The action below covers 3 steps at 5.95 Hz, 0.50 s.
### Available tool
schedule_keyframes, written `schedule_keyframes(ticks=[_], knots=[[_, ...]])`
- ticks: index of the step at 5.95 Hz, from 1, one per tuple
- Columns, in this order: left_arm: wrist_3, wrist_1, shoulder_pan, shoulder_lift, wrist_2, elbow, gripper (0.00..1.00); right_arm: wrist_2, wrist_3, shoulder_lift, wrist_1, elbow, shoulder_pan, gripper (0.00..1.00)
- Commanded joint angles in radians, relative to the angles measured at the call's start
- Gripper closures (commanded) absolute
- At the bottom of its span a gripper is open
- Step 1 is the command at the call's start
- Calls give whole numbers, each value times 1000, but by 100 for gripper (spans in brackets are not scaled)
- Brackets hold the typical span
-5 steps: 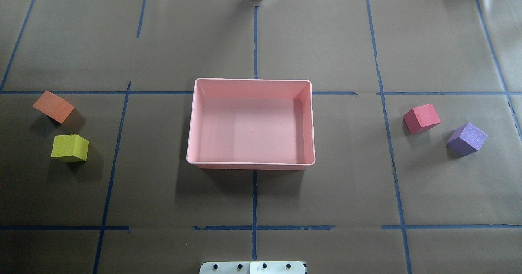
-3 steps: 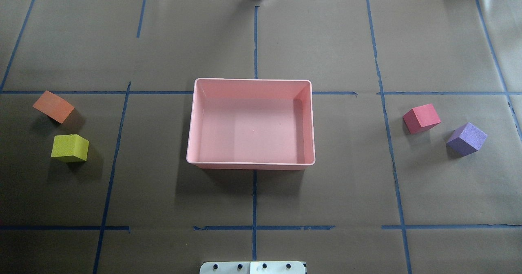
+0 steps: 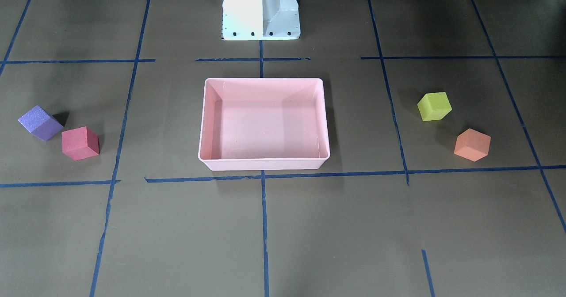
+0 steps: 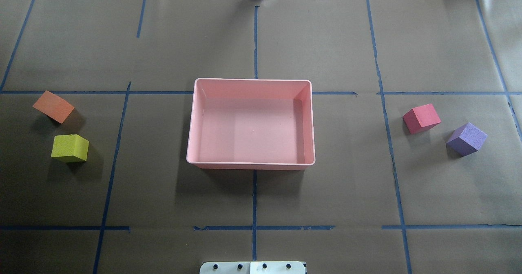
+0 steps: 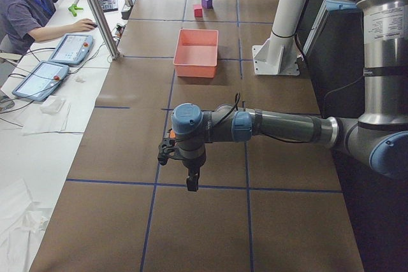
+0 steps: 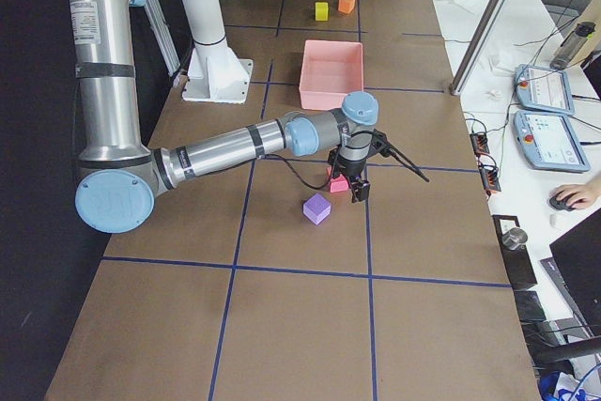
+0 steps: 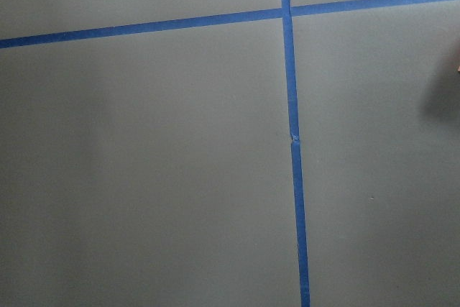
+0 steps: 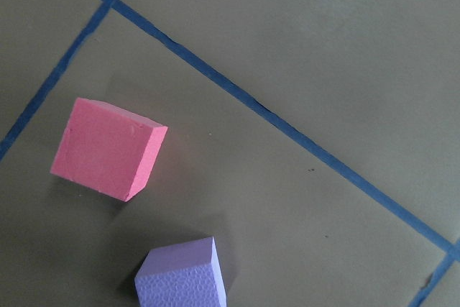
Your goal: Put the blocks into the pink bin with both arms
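Observation:
The pink bin [image 4: 191, 143] sits empty at the table's middle; it also shows in the front view [image 3: 202, 124]. On the overhead view's left lie the orange block [image 4: 53, 106] and the yellow-green block [image 4: 69, 148]. On its right lie the red block [image 4: 421, 118] and the purple block [image 4: 466, 138]. The right wrist view looks down on the red block [image 8: 108, 149] and the purple block [image 8: 180, 275]. The grippers show only in the side views: the left gripper [image 5: 191, 183] hangs over the table and the right gripper [image 6: 355, 187] hangs by the red block [image 6: 336, 184]. I cannot tell whether either is open or shut.
The table is brown paper with blue tape lines [image 4: 254, 41]. The white base pedestal [image 3: 261, 9] stands behind the bin. An operator [image 5: 29, 11] sits at the side desk with pendants. The left wrist view shows only paper and tape [image 7: 293, 177].

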Motion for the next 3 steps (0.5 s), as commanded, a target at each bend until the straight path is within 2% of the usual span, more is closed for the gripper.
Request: schedule_keyframes(ticks=[1,3], knots=[[-2,0,2,0,-2,0,0,-36,-2,-3,168,-102,-84,0],[0,-2,2,0,-2,0,0,-13,4,-8,178,-117,-105,0]])
